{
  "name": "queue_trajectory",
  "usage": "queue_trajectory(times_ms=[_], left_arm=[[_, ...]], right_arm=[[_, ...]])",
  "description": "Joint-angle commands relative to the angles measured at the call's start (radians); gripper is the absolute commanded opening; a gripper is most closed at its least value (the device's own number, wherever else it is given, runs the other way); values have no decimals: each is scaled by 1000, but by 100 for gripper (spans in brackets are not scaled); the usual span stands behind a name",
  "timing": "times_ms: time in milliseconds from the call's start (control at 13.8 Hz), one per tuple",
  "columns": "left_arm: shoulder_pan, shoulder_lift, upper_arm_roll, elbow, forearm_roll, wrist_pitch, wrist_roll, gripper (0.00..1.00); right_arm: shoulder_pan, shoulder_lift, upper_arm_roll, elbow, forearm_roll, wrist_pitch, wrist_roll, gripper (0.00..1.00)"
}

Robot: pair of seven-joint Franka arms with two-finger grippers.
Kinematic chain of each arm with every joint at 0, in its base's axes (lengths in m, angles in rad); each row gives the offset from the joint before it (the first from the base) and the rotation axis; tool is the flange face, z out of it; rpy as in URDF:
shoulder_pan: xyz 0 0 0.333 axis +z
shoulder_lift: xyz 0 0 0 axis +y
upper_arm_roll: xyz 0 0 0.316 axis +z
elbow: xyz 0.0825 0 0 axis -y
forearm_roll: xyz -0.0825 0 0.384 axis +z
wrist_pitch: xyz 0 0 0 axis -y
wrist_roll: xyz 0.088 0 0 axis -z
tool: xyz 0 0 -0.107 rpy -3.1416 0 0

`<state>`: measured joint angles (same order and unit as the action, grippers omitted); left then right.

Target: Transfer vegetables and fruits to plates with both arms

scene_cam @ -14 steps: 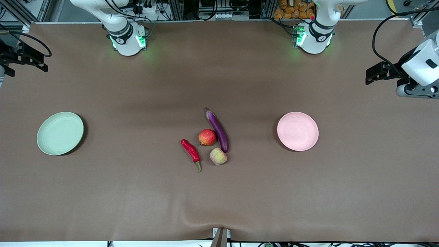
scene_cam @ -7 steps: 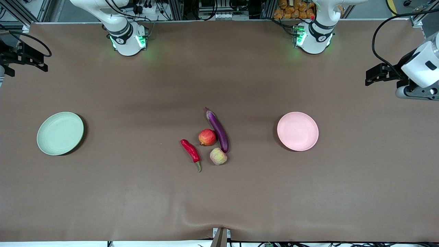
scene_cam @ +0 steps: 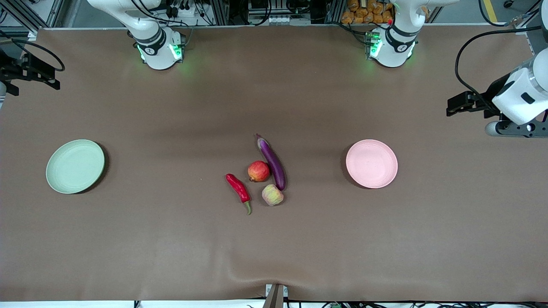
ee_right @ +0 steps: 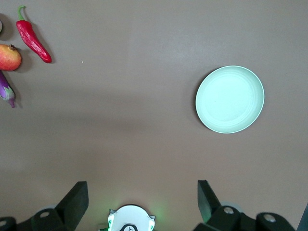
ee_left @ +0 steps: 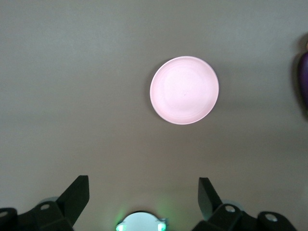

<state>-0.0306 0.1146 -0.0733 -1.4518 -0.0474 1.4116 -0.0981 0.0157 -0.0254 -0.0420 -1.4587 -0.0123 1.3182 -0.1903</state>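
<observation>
A purple eggplant [scene_cam: 271, 162], a red pomegranate [scene_cam: 258, 171], a pale yellow-green fruit [scene_cam: 272, 194] and a red chili [scene_cam: 238, 188] lie clustered mid-table. The pale green plate [scene_cam: 75, 166] sits toward the right arm's end and the pale pink plate [scene_cam: 371, 163] toward the left arm's end; both hold nothing. My left gripper [ee_left: 143, 195] hangs open and high over the table's edge at its own end, looking down on the pink plate [ee_left: 184, 90]. My right gripper [ee_right: 143, 197] waits open over the other end, farther from the front camera than the green plate [ee_right: 230, 99].
A brown cloth [scene_cam: 171, 239] covers the whole table, with a small ripple at its edge nearest the front camera. Both arm bases [scene_cam: 159, 50] glow green along the edge farthest from that camera. Racks and cables stand past that edge.
The left arm's hand has drifted a little inward over the table, toward the pink plate. The right arm and everything on the table have stayed put.
</observation>
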Motion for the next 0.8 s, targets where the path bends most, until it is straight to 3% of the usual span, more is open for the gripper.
queue_trajectory(times_ms=[0,435,726], left_arm=[[-2,19,0,28,-58,29,-87,100],[-26,60,0,27,-175,93,-282,100],[-106,91,1,27,-174,131,-371,100]], right_arm=[[-28,7,11,12,8,-11,-6,100],[-28,7,11,12,12,-11,-6,100],[-31,9,10,12,25,-13,-6,100]])
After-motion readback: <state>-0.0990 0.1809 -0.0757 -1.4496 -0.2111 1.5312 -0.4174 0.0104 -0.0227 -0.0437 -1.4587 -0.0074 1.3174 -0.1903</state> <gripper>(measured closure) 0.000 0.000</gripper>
